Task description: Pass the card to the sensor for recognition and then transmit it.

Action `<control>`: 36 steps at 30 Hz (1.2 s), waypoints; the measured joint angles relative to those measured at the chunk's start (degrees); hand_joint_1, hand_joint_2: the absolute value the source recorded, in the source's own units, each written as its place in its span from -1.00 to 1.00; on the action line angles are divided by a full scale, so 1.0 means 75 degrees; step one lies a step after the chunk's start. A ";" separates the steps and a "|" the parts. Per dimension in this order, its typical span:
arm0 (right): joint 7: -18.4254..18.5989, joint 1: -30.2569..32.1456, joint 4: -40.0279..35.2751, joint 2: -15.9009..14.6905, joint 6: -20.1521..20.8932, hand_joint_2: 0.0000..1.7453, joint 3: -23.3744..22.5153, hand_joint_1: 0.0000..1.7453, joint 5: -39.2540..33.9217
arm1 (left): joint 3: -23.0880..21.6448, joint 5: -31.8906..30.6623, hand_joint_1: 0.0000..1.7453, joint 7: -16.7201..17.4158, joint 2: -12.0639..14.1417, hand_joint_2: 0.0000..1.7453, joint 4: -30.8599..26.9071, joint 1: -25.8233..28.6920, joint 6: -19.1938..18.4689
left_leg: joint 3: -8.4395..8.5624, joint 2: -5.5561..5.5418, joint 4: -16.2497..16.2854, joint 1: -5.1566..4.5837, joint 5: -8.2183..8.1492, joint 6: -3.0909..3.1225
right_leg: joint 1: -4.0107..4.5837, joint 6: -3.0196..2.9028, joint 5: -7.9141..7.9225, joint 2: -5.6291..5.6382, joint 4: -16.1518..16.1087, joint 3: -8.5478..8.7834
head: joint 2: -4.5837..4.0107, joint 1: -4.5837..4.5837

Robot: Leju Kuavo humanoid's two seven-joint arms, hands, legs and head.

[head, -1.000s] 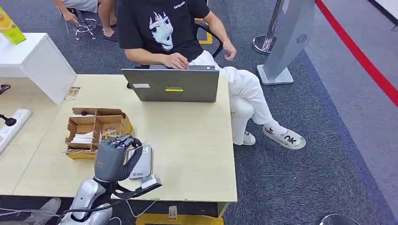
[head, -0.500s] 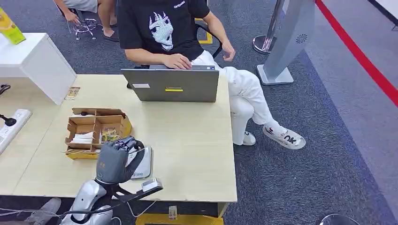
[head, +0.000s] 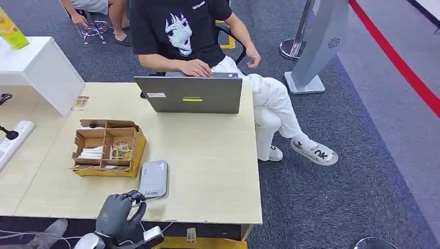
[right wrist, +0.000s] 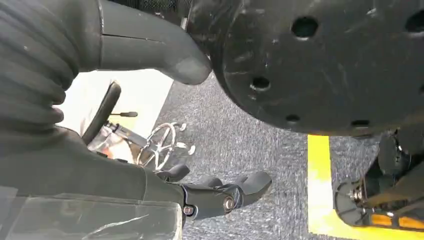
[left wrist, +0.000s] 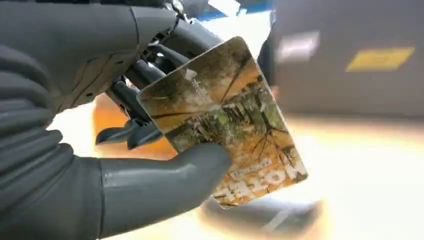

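My left hand (head: 117, 213) sits at the table's near edge, just in front of the grey sensor pad (head: 154, 179). In the left wrist view this hand (left wrist: 95, 150) pinches a card (left wrist: 227, 122) printed with trees in orange and green between thumb and fingers. The card is tilted above the blurred sensor (left wrist: 265, 215). My right hand (right wrist: 220, 192) hangs beside my body over the grey carpet, fingers apart and holding nothing.
A cardboard box (head: 107, 148) with compartments holding cards stands left of the sensor. A grey laptop (head: 189, 93) stands at the far table edge, where a seated person (head: 181, 31) types. A white power strip (head: 13, 140) lies far left.
My left hand has drawn back from over the sensor towards the table's near edge, leaving the sensor uncovered. The card stays in its grip.
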 joint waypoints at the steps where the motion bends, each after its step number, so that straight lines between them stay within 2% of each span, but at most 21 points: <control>1: 0.0003 0.0002 0.0000 0.0000 0.0006 1.00 0.0000 -1.00 0.0003 | 0.0043 0.0032 1.00 -0.0046 0.0023 1.00 0.0176 -0.0009 0.0003 | 0.0000 -0.0001 0.0000 0.0000 0.0000 0.0000 | 0.0000 0.0000 0.0000 -0.0002 0.0000 0.0000 | 0.0003 0.0003; 5: 0.0003 -0.0005 0.0012 0.0000 0.0009 1.00 0.0000 -1.00 0.0023 | 0.0075 0.0029 1.00 -0.0087 0.0055 1.00 0.0547 -0.0127 -0.0024 | 0.0002 -0.0018 0.0001 -0.0002 0.0000 0.0001 | -0.0002 0.0001 0.0000 -0.0016 0.0000 0.0031 | 0.0003 0.0003; 12: 0.0003 -0.0006 0.0026 0.0000 0.0020 1.00 0.0000 -1.00 0.0000 | 0.0221 -0.0070 1.00 0.0059 0.0119 1.00 0.0707 -0.0176 -0.0338 | 0.0023 -0.0020 0.0000 -0.0001 -0.0001 0.0000 | -0.0001 0.0000 -0.0001 -0.0018 -0.0001 0.0039 | 0.0003 0.0003; 15: 0.0003 -0.0006 0.0032 0.0000 -0.0003 1.00 -0.0003 -1.00 -0.0026 | 0.0279 -0.0465 1.00 0.0443 0.0128 1.00 0.0748 -0.0170 -0.0071 | 0.0029 -0.0020 -0.0001 0.0001 -0.0001 0.0000 | 0.0000 -0.0005 -0.0006 -0.0018 0.0000 0.0037 | 0.0003 0.0000; 18: 0.0003 -0.0004 0.0032 0.0003 -0.0041 1.00 -0.0003 -1.00 -0.0058 | 0.0474 -0.1077 1.00 0.0871 0.0078 1.00 0.0812 -0.0187 0.0500 | 0.0029 -0.0020 0.0000 0.0001 0.0000 0.0000 | 0.0000 -0.0005 -0.0006 -0.0017 0.0000 0.0037 | 0.0003 0.0003; 22: 0.0003 -0.0007 0.0032 0.0003 -0.0084 1.00 -0.0003 -1.00 -0.0070 | 0.0792 -0.1547 1.00 0.0832 -0.0102 1.00 0.0960 -0.0280 0.1066 | 0.0028 -0.0020 0.0002 -0.0001 -0.0001 0.0000 | -0.0001 -0.0004 -0.0005 -0.0016 -0.0001 0.0042 | 0.0003 0.0003; 24: 0.0003 -0.0006 0.0032 0.0003 -0.0085 1.00 -0.0003 -1.00 -0.0070 | 0.0813 -0.1568 1.00 0.0799 -0.0134 1.00 0.0972 -0.0286 0.1117 | 0.0028 -0.0020 0.0002 -0.0001 -0.0001 0.0000 | -0.0001 -0.0004 -0.0005 -0.0016 -0.0001 0.0046 | 0.0003 0.0003; 25: 0.0003 -0.0006 0.0032 0.0003 -0.0111 1.00 -0.0003 -1.00 -0.0070 | 0.0906 -0.1675 1.00 0.0600 -0.0228 1.00 0.1016 -0.0302 0.1459 | 0.0026 -0.0020 0.0003 -0.0002 -0.0001 0.0000 | -0.0002 -0.0003 -0.0004 -0.0016 -0.0001 0.0048 | 0.0003 0.0003; 27: 0.0000 -0.0006 0.0032 0.0003 -0.0122 1.00 0.0000 -1.00 -0.0064 | 0.1068 -0.1873 1.00 0.0145 -0.0397 1.00 0.0982 -0.0277 0.1673 | 0.0026 -0.0020 0.0005 -0.0002 -0.0001 0.0000 | -0.0002 -0.0003 -0.0004 -0.0016 -0.0001 0.0048 | 0.0003 0.0000; 33: -0.0009 -0.0004 0.0032 0.0012 -0.0149 1.00 0.0000 -1.00 -0.0041 | 0.2000 -0.2445 1.00 -0.1324 -0.1183 1.00 0.0147 0.0047 0.1722 | 0.0026 -0.0019 0.0005 -0.0002 -0.0005 -0.0003 | -0.0002 -0.0004 -0.0005 -0.0014 -0.0001 0.0045 | 0.0003 0.0003; 36: -0.0009 -0.0004 0.0032 0.0015 -0.0152 1.00 0.0000 -1.00 -0.0026 | 0.2436 -0.2495 1.00 -0.1640 -0.1493 1.00 -0.0270 0.0134 0.1763 | 0.0027 -0.0020 0.0004 -0.0001 -0.0005 -0.0002 | -0.0001 -0.0004 -0.0005 -0.0016 -0.0001 0.0046 | 0.0003 0.0000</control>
